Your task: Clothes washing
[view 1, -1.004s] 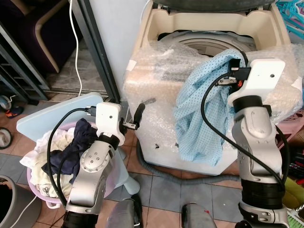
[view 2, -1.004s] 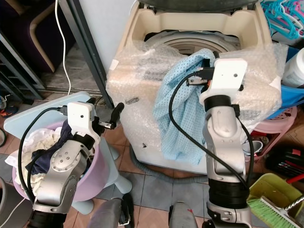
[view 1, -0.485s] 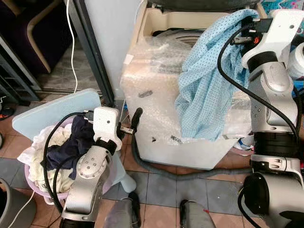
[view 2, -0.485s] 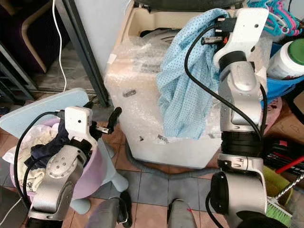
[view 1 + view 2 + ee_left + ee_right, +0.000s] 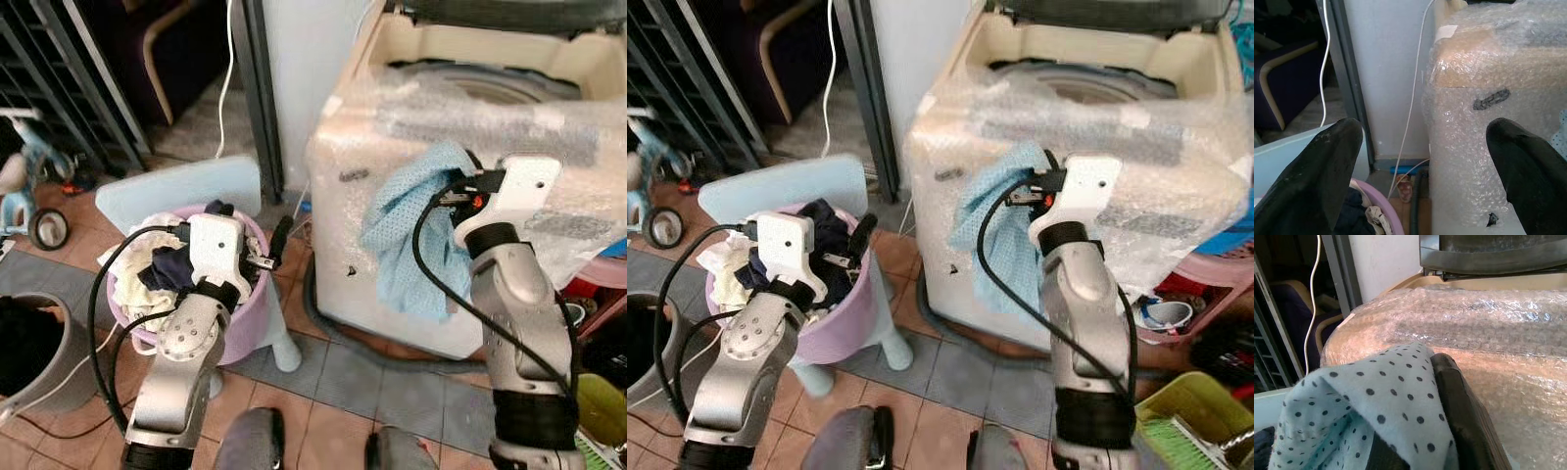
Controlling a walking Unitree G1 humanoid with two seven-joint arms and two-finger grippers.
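At the left, a pink basket (image 5: 240,338) is standing on a light blue stool, and it is holding a heap of white and dark clothes (image 5: 147,279). The left end effector (image 5: 1422,171) is hovering just above the basket's rim that faces the machine, with its two black fingers (image 5: 1317,166) spread wide apart and nothing between them.

To the right, the washing machine (image 5: 451,176) is standing wrapped in bubble wrap (image 5: 549,127), with its lid open and the drum showing at the top. The right end effector (image 5: 468,188) is gripping a light blue dotted cloth (image 5: 407,230) in front of the machine's front wall, near the upper edge. The cloth is hanging down from the closed fingers and is lying against the wrap.

The cloth is looking thin, soft and light, so it will probably fold and swing freely. I think a bunched pinch near its top edge is the best hold, and the loose bottom part could catch on the machine's rim.
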